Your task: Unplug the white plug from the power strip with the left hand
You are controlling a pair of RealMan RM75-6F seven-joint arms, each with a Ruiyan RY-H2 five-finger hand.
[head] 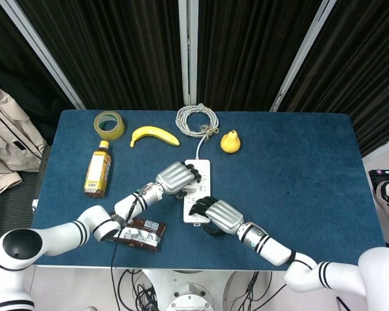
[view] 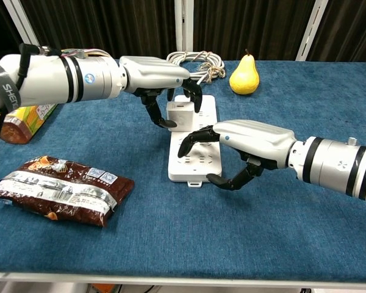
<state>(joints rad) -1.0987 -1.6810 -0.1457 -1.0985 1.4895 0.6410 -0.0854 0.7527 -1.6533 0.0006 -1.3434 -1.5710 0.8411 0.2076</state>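
The white power strip [view: 198, 160] lies lengthwise in the middle of the blue table, its cord running back to a coiled cable [head: 196, 120]. A white plug [view: 182, 117] is seated in its far left end. My left hand [view: 158, 72] is on the plug, thumb against its left side and fingers hooked over its far right edge. In the head view the left hand [head: 176, 178] hides most of the plug. My right hand [view: 250, 139] holds the strip's near end, fingers resting on top and thumb at its near right edge; it also shows as the right hand [head: 217, 214] from above.
A brown snack packet [view: 61, 190] lies at the front left. A yellow bottle [head: 98, 170] lies on its side at the left. A tape roll [head: 109, 123], a banana [head: 154, 135] and a pear [view: 244, 76] sit along the back.
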